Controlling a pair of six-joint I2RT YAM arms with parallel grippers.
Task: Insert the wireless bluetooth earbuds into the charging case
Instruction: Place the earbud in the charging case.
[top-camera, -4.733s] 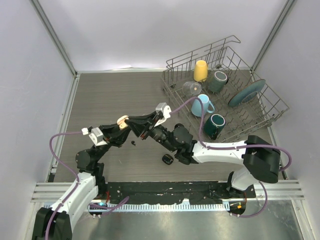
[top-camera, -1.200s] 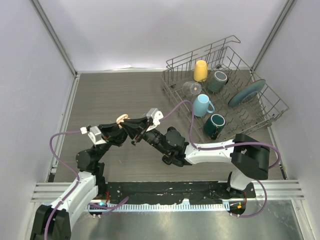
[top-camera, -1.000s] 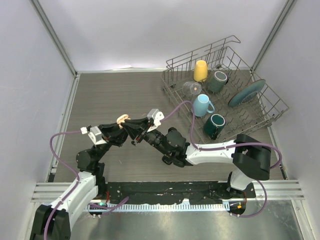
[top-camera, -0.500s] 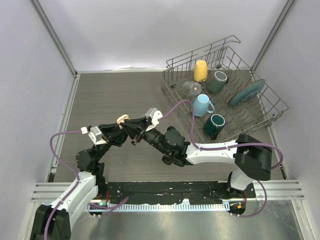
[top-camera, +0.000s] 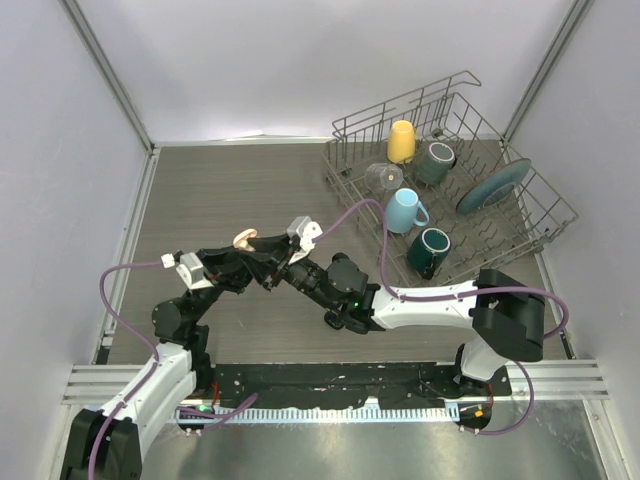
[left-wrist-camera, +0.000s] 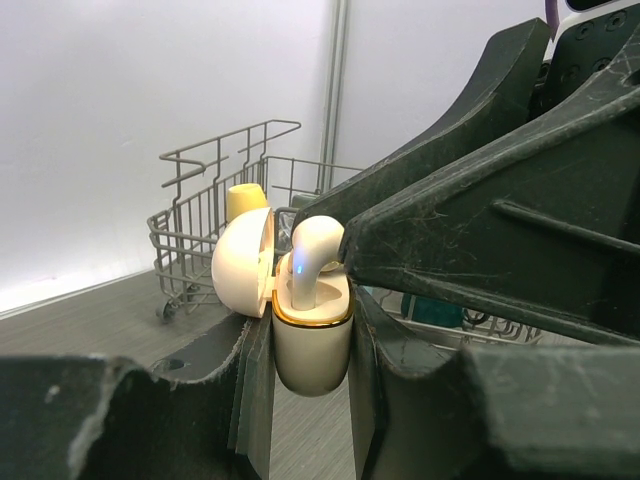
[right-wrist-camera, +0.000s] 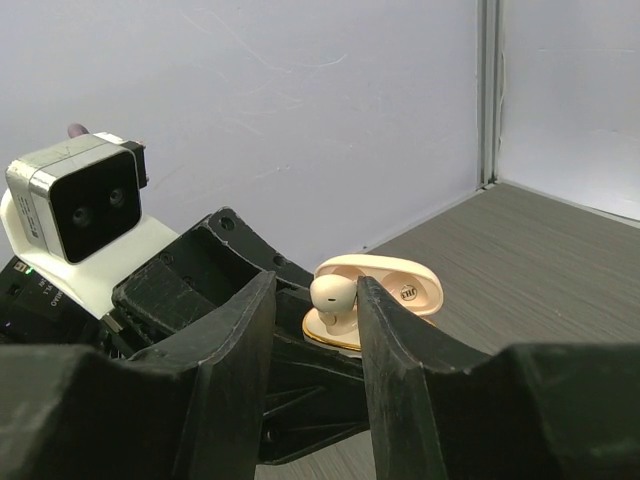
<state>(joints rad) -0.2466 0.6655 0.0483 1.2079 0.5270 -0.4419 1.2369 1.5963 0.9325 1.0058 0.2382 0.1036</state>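
My left gripper (top-camera: 258, 252) is shut on an open cream charging case (left-wrist-camera: 310, 340), held upright above the table with its lid (left-wrist-camera: 243, 262) tipped back. One cream earbud (left-wrist-camera: 312, 250) stands in the case, stem down, with a blue light on it. My right gripper (right-wrist-camera: 315, 297) straddles that earbud (right-wrist-camera: 333, 295). Its jaws are apart: the earbud rests against one finger, with a gap to the other. In the top view the two grippers meet at the case (top-camera: 245, 238). The other earbuds are out of view.
A wire dish rack (top-camera: 520, 235) with mugs and a plate stands at the back right. A small black case (top-camera: 334, 319) lies on the table under the right arm's wrist. Grey walls close the left, back and right sides.
My right gripper has crept left, closer over the case in my left gripper. The left arm has barely moved. 4.7 s ago a black earbud lay on the table; the arms now cover that spot.
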